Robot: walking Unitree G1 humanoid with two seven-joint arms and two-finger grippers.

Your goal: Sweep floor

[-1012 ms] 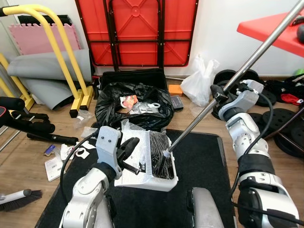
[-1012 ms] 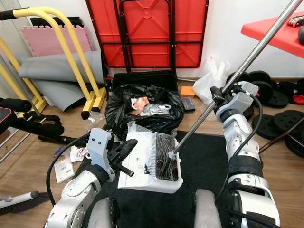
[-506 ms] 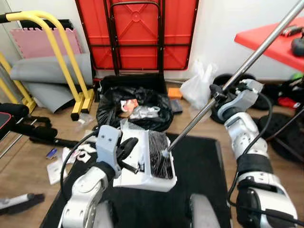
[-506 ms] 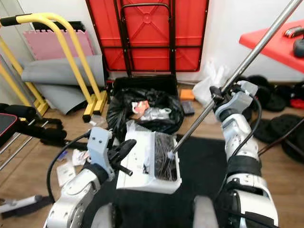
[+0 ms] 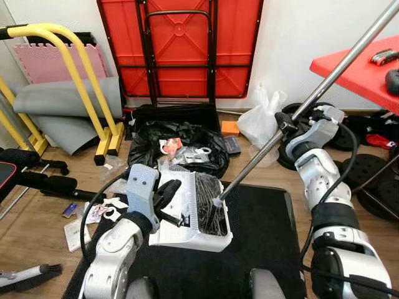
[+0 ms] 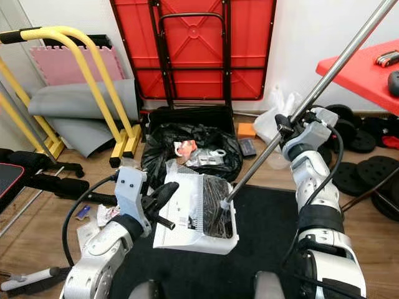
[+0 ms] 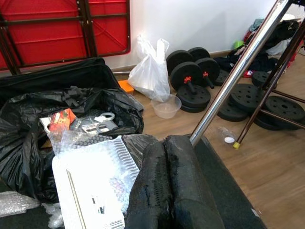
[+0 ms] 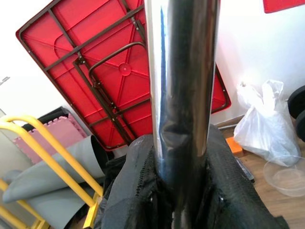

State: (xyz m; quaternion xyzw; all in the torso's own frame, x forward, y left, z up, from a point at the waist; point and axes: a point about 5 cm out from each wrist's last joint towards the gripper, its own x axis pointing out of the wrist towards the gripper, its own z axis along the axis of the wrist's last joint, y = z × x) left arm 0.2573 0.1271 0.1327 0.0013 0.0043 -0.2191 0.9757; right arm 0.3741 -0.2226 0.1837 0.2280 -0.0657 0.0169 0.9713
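Right tool (image 5: 285, 123) clamps chrome broom pole (image 5: 324, 78); left tool (image 5: 169, 194) closed on nothing.

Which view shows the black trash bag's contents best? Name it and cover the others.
The left wrist view: the black trash bag lies open there, with its red scrap and grey pieces large and plain. Both eye views show the bag farther off, beyond the white dustpan. The right wrist view catches a sliver behind the broom pole.

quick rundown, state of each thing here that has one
dustpan: held up
broom pole: gripped, tilted
black trash bag: open, holding rubbish
red folding table: folded against wall
left gripper: shut, empty
right gripper: shut on broom pole
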